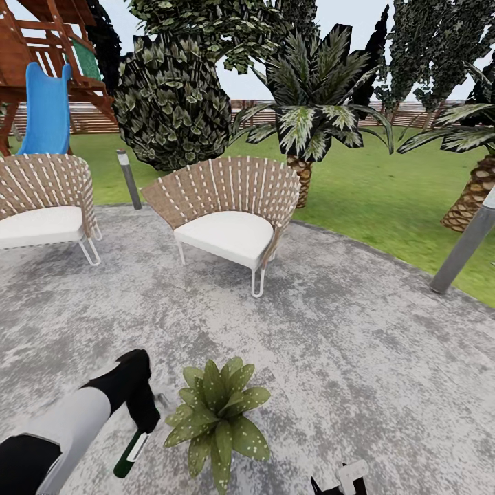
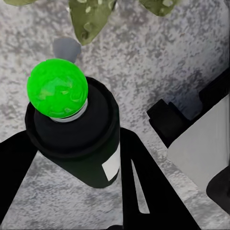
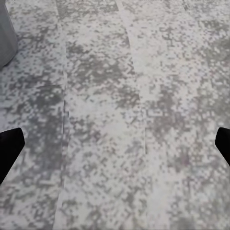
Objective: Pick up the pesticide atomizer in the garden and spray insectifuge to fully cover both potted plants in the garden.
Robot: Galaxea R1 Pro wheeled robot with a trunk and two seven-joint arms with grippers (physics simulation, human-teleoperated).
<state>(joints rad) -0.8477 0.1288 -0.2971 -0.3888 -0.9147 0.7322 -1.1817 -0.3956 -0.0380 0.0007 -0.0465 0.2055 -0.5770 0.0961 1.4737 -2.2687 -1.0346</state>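
My left gripper (image 1: 141, 427) is shut on the pesticide atomizer (image 1: 130, 452), a slim dark green bottle with a white stripe, held tilted just above the patio. One potted plant (image 1: 217, 416), a low rosette of broad green leaves, sits right beside it; pale specks dot its leaves. In the left wrist view the black fingers (image 2: 148, 191) clamp the atomizer (image 2: 79, 139), which carries a bright green ball on its end, and plant leaves (image 2: 91, 17) lie just beyond. My right gripper (image 1: 342, 481) hangs low at the frame's lower edge, open, over bare paving (image 3: 115, 120).
Two woven tan chairs (image 1: 230, 206) (image 1: 45, 203) stand on the round grey patio (image 1: 357, 357). Grey bollard lamps (image 1: 128, 179) (image 1: 466, 244) mark its rim. Palms (image 1: 309, 117), bushes, lawn and a playset with a blue slide (image 1: 47, 110) lie beyond.
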